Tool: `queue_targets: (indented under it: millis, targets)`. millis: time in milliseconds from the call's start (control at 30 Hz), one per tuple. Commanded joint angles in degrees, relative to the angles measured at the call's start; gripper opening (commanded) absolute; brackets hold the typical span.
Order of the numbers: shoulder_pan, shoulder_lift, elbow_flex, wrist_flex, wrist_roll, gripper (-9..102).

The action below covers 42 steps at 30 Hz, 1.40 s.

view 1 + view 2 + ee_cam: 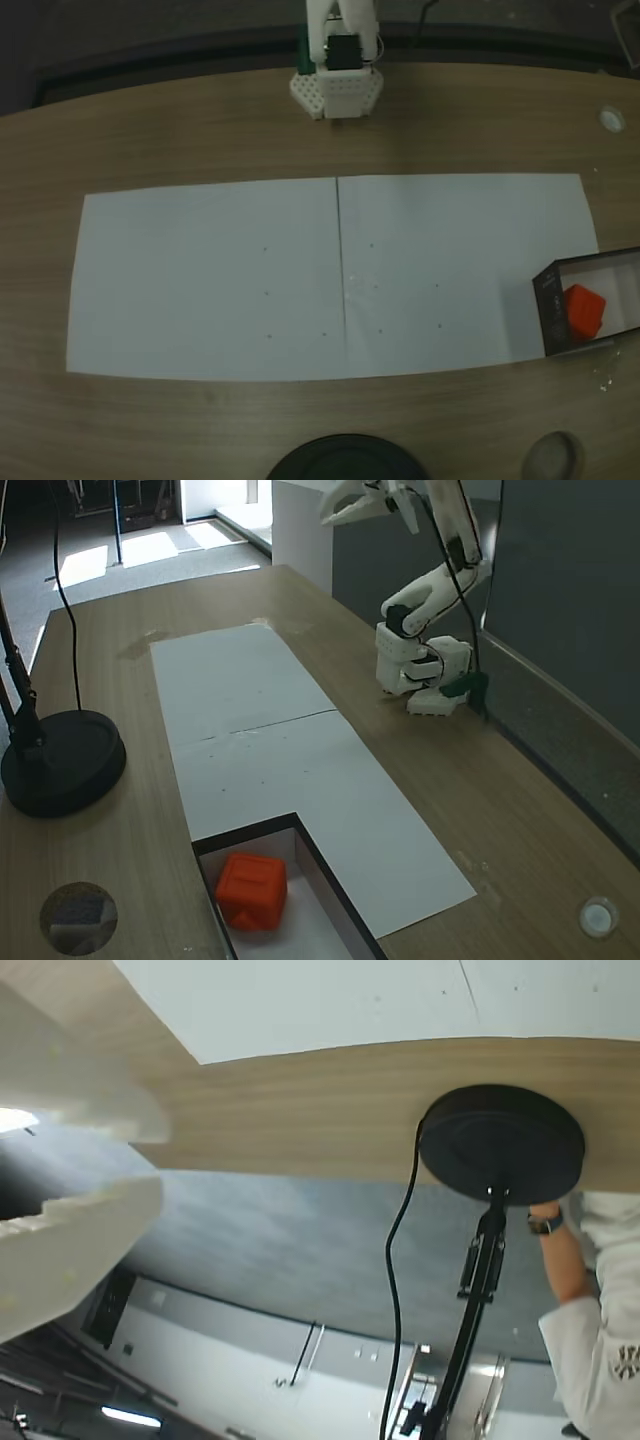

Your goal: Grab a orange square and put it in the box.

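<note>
Beyond the table, a person's sleeve (600, 1290) fills the wrist view's corner.

box (590, 268) cut by right edge in a fixed view, bottom edge in another. gripper (372, 502) partly cropped at top; jaw gap unclear. Person's sleeve (610, 1290) cropped right.

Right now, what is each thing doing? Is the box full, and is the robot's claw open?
orange square: lying inside the box, tipped.
box: open on top, holding the square.
gripper: open, empty, raised high above the table.
</note>
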Motion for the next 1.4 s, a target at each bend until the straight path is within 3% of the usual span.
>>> queue_targets:
  millis: [0,233,433,667,900,1367]
  targets:
    - [0.4,16.7,9.8,-1.3,0.0,1]
    - [0.4,34.8,18.5,-1.5,0.2,0]
    - [0.4,38.6,21.5,-2.2,0.2,0]
    - [0.4,38.6,25.7,-12.0,0.2,0]
    - [1.8,38.7,43.3,-26.1,0.3,0]
    - [6.4,38.7,70.2,-31.7,0.2,0]
